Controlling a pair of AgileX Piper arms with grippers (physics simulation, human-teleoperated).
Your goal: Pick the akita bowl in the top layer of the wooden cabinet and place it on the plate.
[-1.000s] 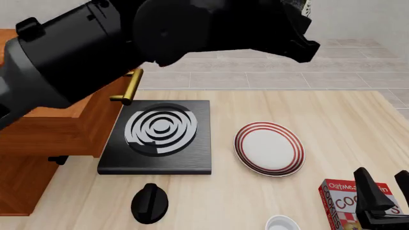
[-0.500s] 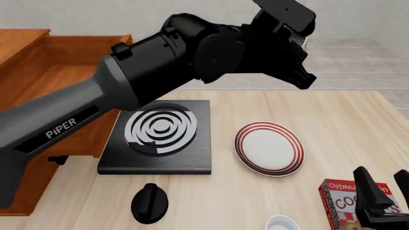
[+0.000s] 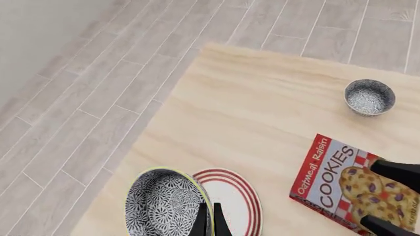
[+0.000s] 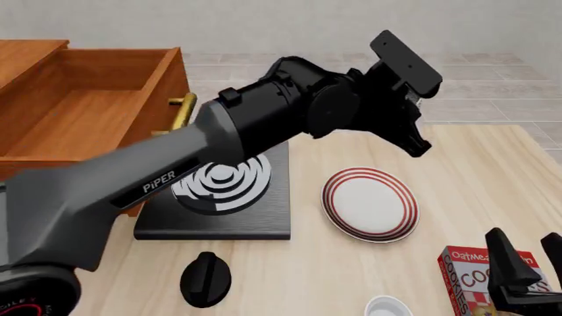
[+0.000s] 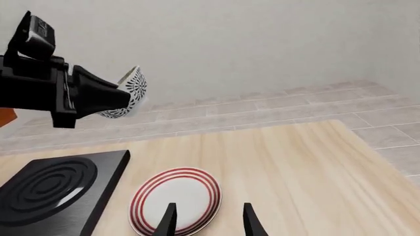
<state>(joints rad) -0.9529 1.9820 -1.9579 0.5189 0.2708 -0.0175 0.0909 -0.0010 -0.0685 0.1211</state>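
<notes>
The akita bowl (image 5: pixel 130 92), navy-and-white patterned, hangs tilted on its side in the air, with my left gripper (image 3: pixel 208 223) shut on its rim (image 3: pixel 164 204). In the front view that gripper (image 4: pixel 411 128) is above the table just past the plate's far side and hides the bowl. The plate (image 4: pixel 370 204), white with red rings, lies flat on the table (image 4: pixel 457 164); it also shows under the bowl (image 3: pixel 235 201). The wooden cabinet's top layer (image 4: pixel 88 112) stands pulled open at the left. My right gripper (image 4: pixel 527 263) is open low at the front right, with nothing between its fingers (image 5: pixel 167 221).
A black square slab with white spiral rings (image 4: pixel 220 184) lies left of the plate. In front of it lies a black knob-shaped object (image 4: pixel 204 276). A cookie box (image 4: pixel 478 276) and a small cup (image 4: pixel 388 307) sit near the front edge by the right gripper.
My left arm has swung right and downward away from the open drawer, carrying the bowl toward the space over the plate. The right arm has not moved.
</notes>
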